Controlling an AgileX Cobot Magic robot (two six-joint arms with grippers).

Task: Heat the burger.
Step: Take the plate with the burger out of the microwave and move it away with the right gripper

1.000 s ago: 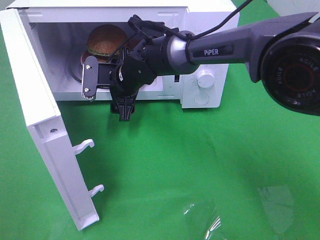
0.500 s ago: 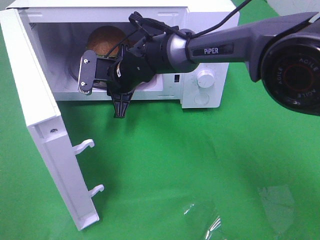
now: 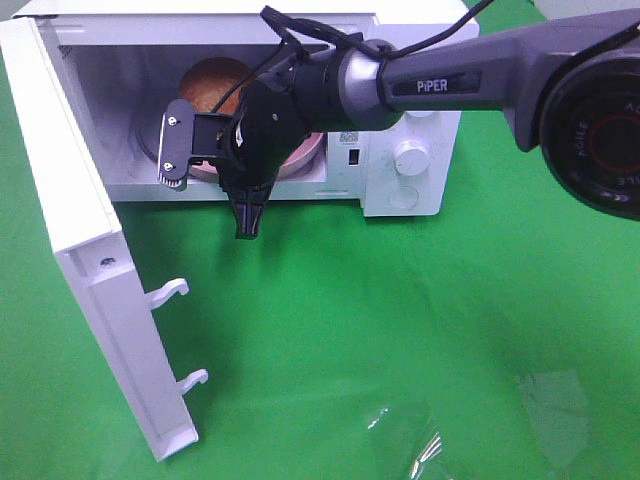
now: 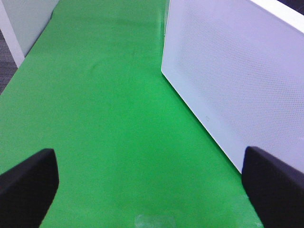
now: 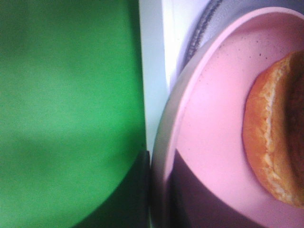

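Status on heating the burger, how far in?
Done: burger on its pink plate sits inside the microwave. In hand: right gripper is shut on the plate's rim. Left: release, close the open door, turn the knob.

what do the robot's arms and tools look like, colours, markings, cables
The right arm is a dark grey tube with white "PiPER" lettering, a silver band near the wrist and a thin black cable looped along its top. Its big black joint carries "AGILEX" around a red ring. The right tool is black, with a flat plate fixed by silver screws. The left tool shows only two black rounded fingertips.
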